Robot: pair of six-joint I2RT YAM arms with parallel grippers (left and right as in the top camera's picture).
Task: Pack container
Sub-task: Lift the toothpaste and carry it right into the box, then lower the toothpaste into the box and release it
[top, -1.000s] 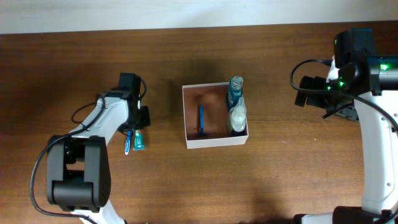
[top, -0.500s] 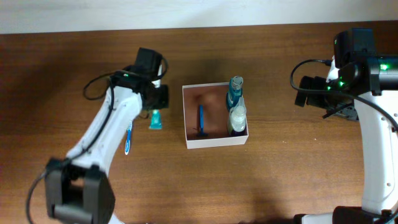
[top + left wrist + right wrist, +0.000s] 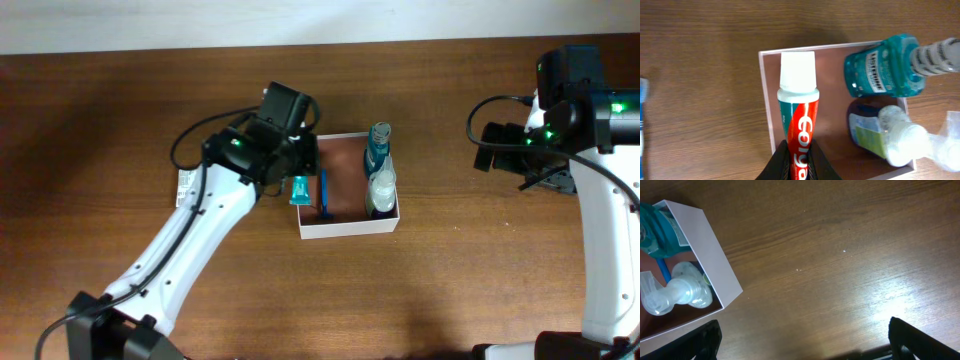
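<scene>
Container [image 3: 347, 228] now lies under toothpaste [image 3: 300, 188] brought by left pincer [image 3: 798, 157].

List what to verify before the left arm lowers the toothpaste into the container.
1. Grip: left gripper shut on toothpaste tube: ok.
2. Tube fully inside the container outline: not ok; overhead shows it straddling the left wall.
3. Bare floor in the left half: ok, though a blue-handled tool lies there.
4. Bottles: mouthwash bottle and pump bottle upright by the right wall: ok.
5. Other arm: right gripper open, away from the container: ok.
6. Tube's height above the floor: cannot tell.
</scene>
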